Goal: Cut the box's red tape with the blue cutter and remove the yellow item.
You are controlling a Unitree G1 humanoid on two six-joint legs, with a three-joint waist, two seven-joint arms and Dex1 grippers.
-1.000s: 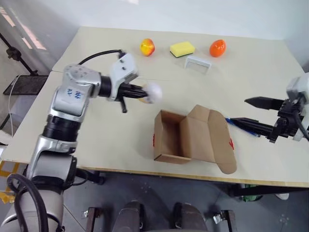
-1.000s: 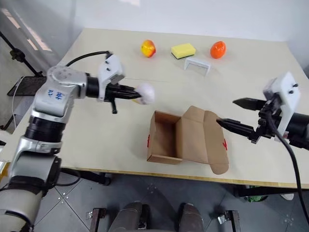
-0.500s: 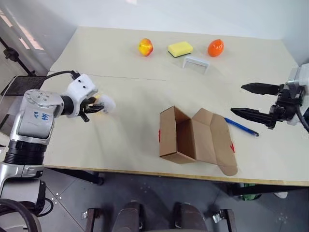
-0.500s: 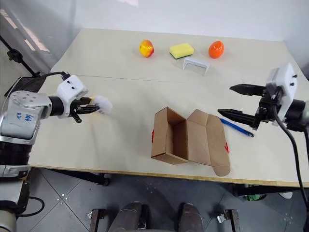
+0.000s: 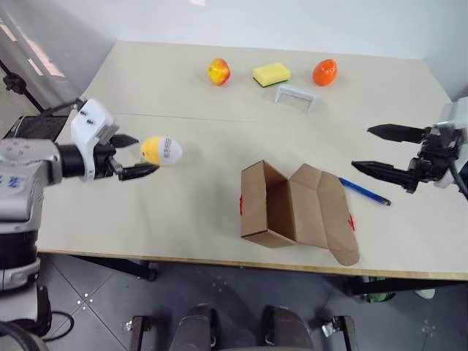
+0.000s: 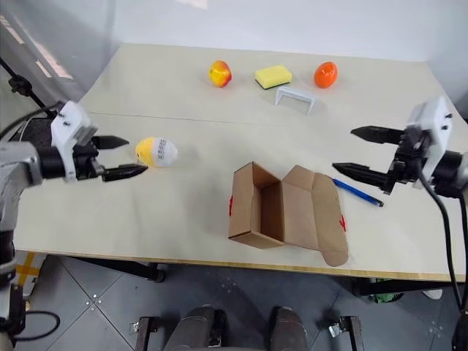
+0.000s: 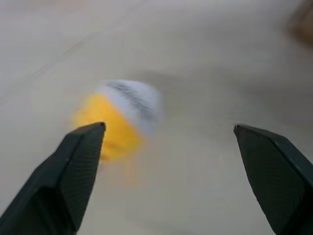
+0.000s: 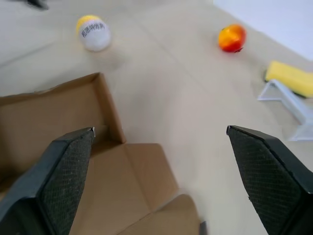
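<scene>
Box (image 5: pixel 292 208) sits lower centre, flaps open, looks empty, red tape remnants on its sides, so your cut seems done. Blue cutter (image 5: pixel 364 191) lies just right of it. Yellow item (image 5: pixel 161 150) rests on the table (image 5: pixel 219 131) at left, out of the box, just past the wide-spread fingers of your left gripper (image 5: pixel 130 156). Right gripper (image 5: pixel 384 151) also wide, empty. Task looks essentially complete. Beige tabletop; apple (image 5: pixel 218 71), sponge (image 5: pixel 271 73), orange fruit (image 5: pixel 325 72) at top; grey floor, white wall.

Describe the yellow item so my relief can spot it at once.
Start at the open box near the table's front edge and look toward the left gripper. The yellow item lies on the table just past its open fingers. It is egg-shaped, yellow at one end and white at the other, unlike the rectangular sponge and the red-yellow apple at the back.
</scene>
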